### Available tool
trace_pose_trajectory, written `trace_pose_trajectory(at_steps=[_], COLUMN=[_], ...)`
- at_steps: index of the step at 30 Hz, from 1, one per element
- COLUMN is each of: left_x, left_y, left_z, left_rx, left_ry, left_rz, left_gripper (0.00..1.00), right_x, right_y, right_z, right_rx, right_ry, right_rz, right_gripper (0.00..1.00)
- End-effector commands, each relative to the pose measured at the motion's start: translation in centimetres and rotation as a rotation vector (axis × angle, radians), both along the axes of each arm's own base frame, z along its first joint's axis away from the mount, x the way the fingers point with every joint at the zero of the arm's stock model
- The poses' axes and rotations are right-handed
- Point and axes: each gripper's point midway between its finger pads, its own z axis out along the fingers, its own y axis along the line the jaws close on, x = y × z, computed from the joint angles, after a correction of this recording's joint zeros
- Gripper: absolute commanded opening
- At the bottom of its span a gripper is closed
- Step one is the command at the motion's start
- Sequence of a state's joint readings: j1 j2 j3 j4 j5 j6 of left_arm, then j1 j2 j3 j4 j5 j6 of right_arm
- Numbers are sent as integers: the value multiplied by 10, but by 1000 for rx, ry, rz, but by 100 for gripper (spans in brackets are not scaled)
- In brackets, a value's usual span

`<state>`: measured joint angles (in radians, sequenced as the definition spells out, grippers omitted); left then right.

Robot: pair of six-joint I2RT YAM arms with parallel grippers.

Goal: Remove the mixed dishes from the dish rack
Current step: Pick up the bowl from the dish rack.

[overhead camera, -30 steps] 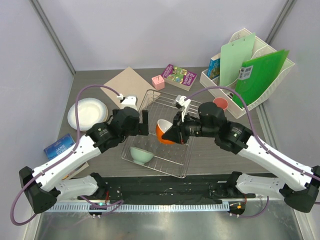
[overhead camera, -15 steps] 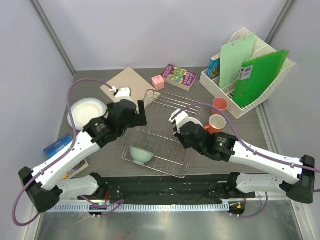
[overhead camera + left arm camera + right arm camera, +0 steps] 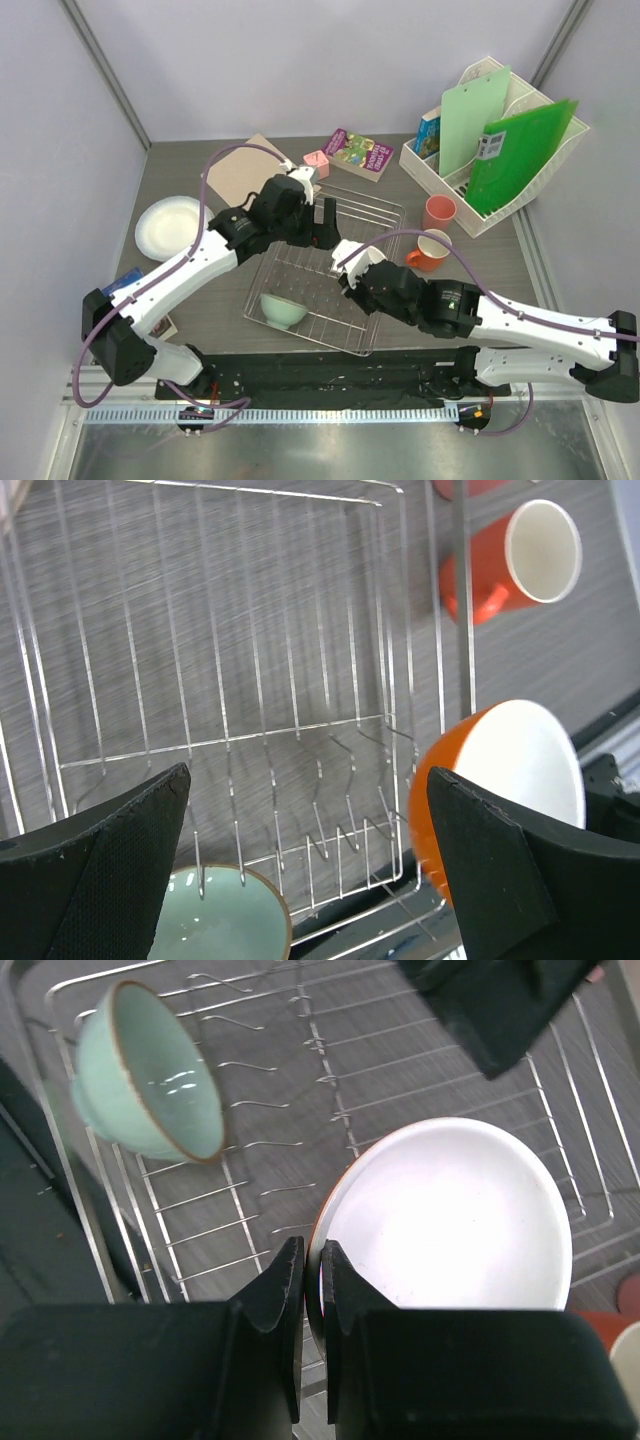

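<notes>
Mint-green bowl point(image 3: 283, 310); orange bowl point(image 3: 500, 780)

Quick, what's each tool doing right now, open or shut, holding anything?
Left tool: open, holding nothing.
Right tool: shut on the orange bowl rim.

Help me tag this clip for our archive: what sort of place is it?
Probably a staged robot test cell, not a real kitchen: bare partition walls, a dish rack on a grey table, and a file organizer nearby.
</notes>
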<state>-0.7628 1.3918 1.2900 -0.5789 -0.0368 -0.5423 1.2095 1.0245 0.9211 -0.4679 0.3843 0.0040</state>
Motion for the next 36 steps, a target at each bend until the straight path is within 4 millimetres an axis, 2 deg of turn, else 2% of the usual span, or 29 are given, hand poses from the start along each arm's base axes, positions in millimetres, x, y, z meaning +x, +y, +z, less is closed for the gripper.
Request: trace_pose_trajectory(at_steps=[1, 6, 10, 16, 21, 26, 31, 36], left_x=[-3, -12, -33, -71, -84, -106, -109, -103], left_y=[-15, -1, -5, -17, -14, -19, -25, -31], left_z=[43, 42, 36, 29, 24, 7, -8, -11], left_rx=[-92, -96, -131, -205, -216, -205, -194, -192], left_ry=[-70, -43, 10, 138, 163, 221, 246, 239], left_rz=[-134, -176, -273, -443, -476, -532, -533, -522], left_gripper=[100, 100, 100, 92, 91, 85, 74, 69], right_x=[-24, -48, -53, -51, -50, -50, -51, -56], right_y=[19, 16, 16, 19, 24, 28, 33, 40], right_z=[24, 31, 28, 26, 25, 25, 27, 30], right_rx=[79, 48, -12, -71, -78, -79, -64, -31], right_ry=[-17, -41, -58, -76, -80, -86, -88, -74], right_rz=[167, 268, 304, 320, 328, 340, 357, 380], right_gripper=[1, 1, 1, 1, 1, 1, 1, 1])
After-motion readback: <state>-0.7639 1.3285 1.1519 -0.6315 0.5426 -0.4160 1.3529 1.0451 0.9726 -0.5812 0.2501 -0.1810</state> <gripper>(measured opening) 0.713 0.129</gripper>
